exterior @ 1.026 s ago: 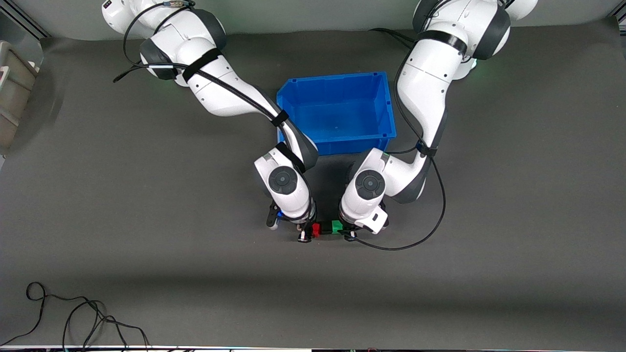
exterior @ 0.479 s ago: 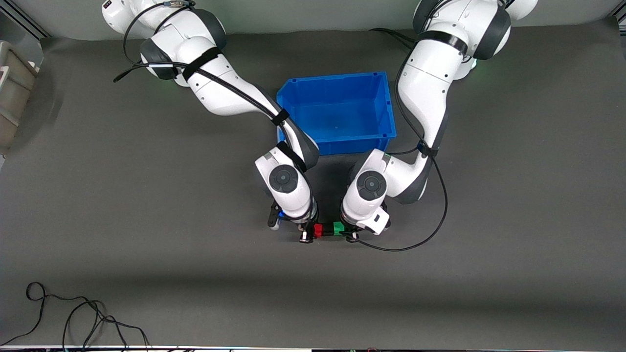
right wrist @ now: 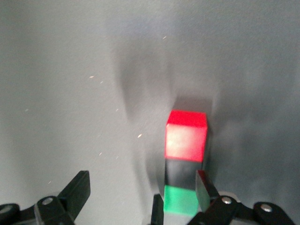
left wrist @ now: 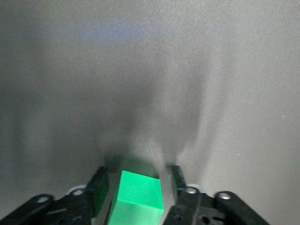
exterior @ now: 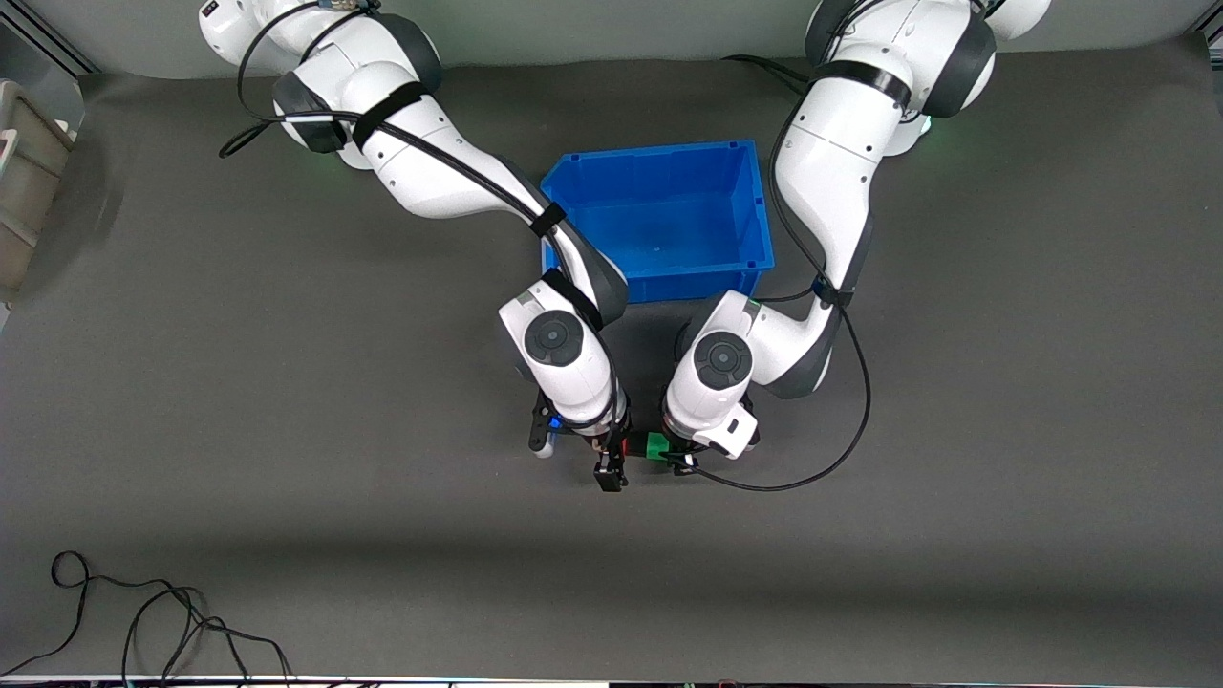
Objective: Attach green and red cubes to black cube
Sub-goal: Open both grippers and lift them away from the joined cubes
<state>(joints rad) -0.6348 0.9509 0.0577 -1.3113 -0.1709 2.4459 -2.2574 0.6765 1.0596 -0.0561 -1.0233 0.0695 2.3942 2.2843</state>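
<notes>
The red cube (right wrist: 186,138), black cube (right wrist: 183,172) and green cube (right wrist: 182,200) lie in one touching row on the mat, with the black one in the middle. In the front view only the green cube (exterior: 656,445) shows clearly. My left gripper (exterior: 667,453) straddles the green cube (left wrist: 138,197), with small gaps at both fingers. My right gripper (right wrist: 139,190) is open and empty, lifted clear of the row. It sits at the red end in the front view (exterior: 611,462).
A blue bin (exterior: 659,277) stands farther from the front camera than the cubes, between the two arms. A loose black cable (exterior: 143,612) lies near the front edge toward the right arm's end. A beige object (exterior: 24,182) sits at that end of the table.
My right gripper has let go of the red cube, opened and shifted off it. The green cube was pushed in against the row. The left arm has hardly moved.
</notes>
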